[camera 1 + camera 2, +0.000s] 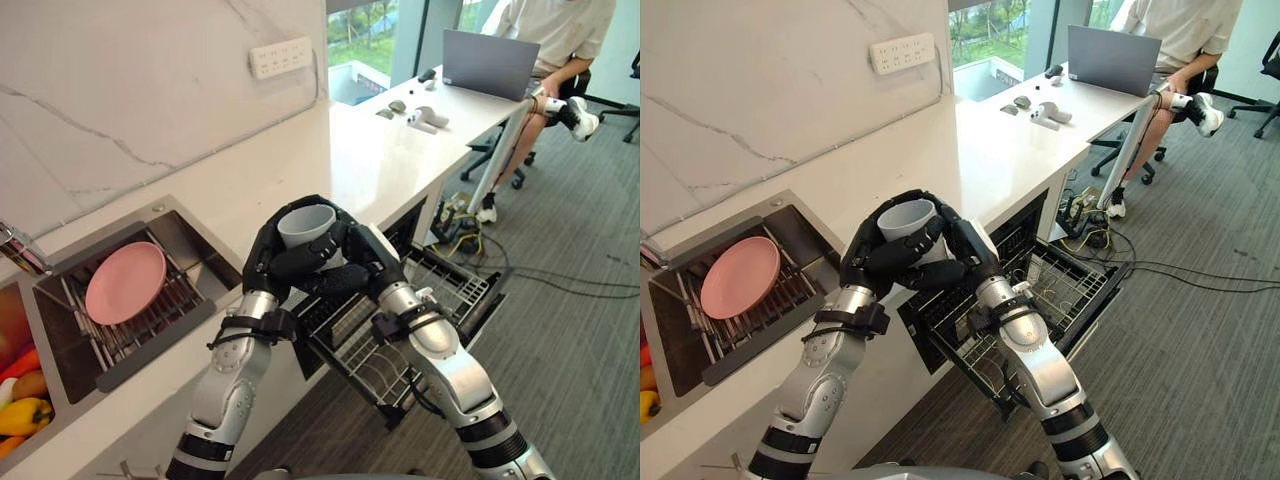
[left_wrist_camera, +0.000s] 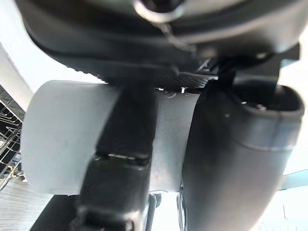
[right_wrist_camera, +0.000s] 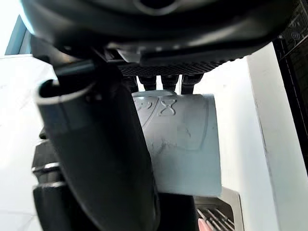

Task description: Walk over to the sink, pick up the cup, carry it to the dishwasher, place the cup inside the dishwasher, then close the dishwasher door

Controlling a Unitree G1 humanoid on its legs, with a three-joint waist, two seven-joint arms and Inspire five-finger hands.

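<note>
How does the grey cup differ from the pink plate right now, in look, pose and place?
The cup is pale grey and deep-walled; the plate is pink, round and shallow. The cup is clasped in the air between the left hand and right hand; the plate rests untouched on the rack in the sink. The cup stands upright, mouth up; the plate lies face up. Both are single-coloured dishes.

At centre, your left hand [image 1: 268, 256] and right hand [image 1: 366, 256] curl round the upright grey cup [image 1: 308, 224]; the dishwasher rack [image 1: 452, 290] sits open at lower right.
</note>
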